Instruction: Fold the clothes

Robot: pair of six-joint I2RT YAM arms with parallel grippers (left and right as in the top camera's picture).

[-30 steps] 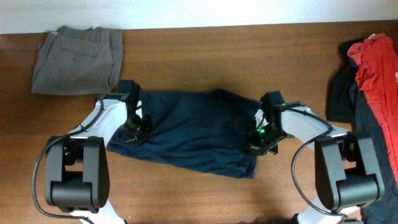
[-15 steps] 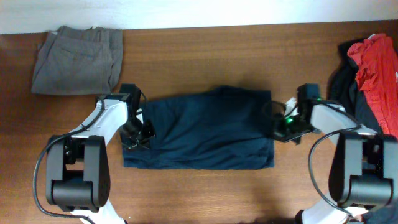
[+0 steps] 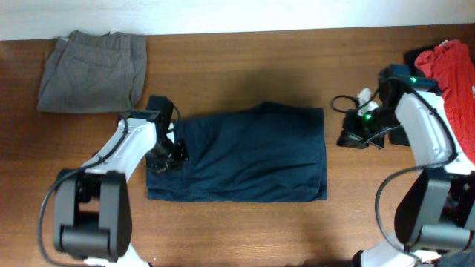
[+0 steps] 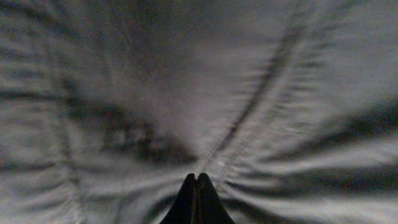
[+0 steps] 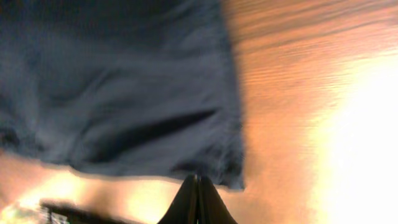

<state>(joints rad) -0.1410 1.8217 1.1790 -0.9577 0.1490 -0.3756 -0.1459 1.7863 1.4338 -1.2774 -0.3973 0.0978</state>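
The navy-blue trousers [image 3: 245, 159] lie folded into a flat rectangle in the middle of the table. My left gripper [image 3: 162, 157] rests on their left end. In the left wrist view the cloth [image 4: 186, 81] fills the picture, and creases run into my left gripper's [image 4: 197, 177] shut tips, which pinch it. My right gripper [image 3: 353, 139] is shut and empty over bare wood just right of the trousers. The right wrist view shows its tips [image 5: 198, 178] near the cloth's corner [image 5: 124, 93].
Folded grey-khaki trousers [image 3: 93, 70] lie at the back left. A red garment [image 3: 453, 81] lies on black ones [image 3: 404, 107] at the right edge. The brown table [image 3: 237, 67] shows bare wood behind and in front of the navy trousers.
The navy trousers were pulled from a slant into a straight rectangle. The right gripper then stayed shut and moved right and back, off the cloth. The left gripper barely moved.
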